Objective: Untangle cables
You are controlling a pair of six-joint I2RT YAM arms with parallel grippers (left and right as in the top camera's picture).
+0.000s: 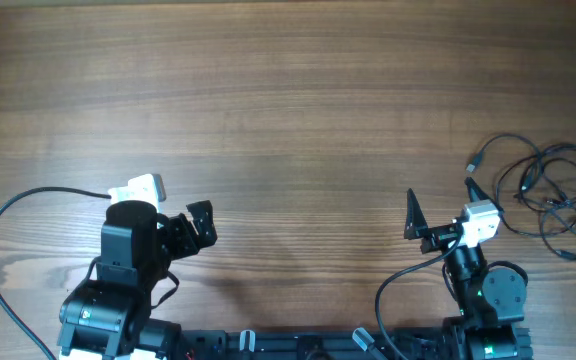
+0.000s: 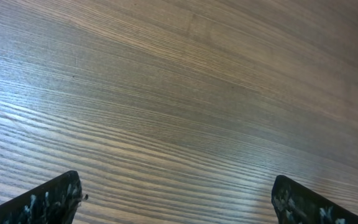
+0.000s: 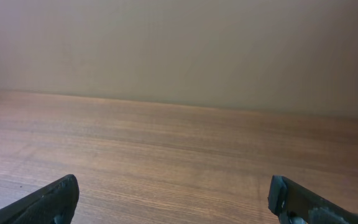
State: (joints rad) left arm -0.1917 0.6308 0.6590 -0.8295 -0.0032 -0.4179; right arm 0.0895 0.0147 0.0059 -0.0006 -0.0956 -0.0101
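The cables (image 1: 558, 195) lie as a tangle of thin black loops at the table's right edge. One grey-tipped plug (image 1: 475, 160) sticks out at the tangle's left. My right gripper (image 1: 444, 204) is open and empty, just left of the tangle, apart from it. Its wrist view shows both fingertips (image 3: 173, 199) wide apart over bare wood, with no cable in sight. My left gripper (image 1: 194, 224) is open and empty at the near left, far from the cables. Its fingertips (image 2: 176, 199) also frame only bare wood.
The wooden table (image 1: 288, 100) fills the overhead view. A thicker black arm cable (image 1: 3, 230) loops out to the left of the left arm. Another arm cable (image 1: 393, 285) curves beside the right arm's base. A pale wall (image 3: 179, 50) stands beyond the table's far edge.
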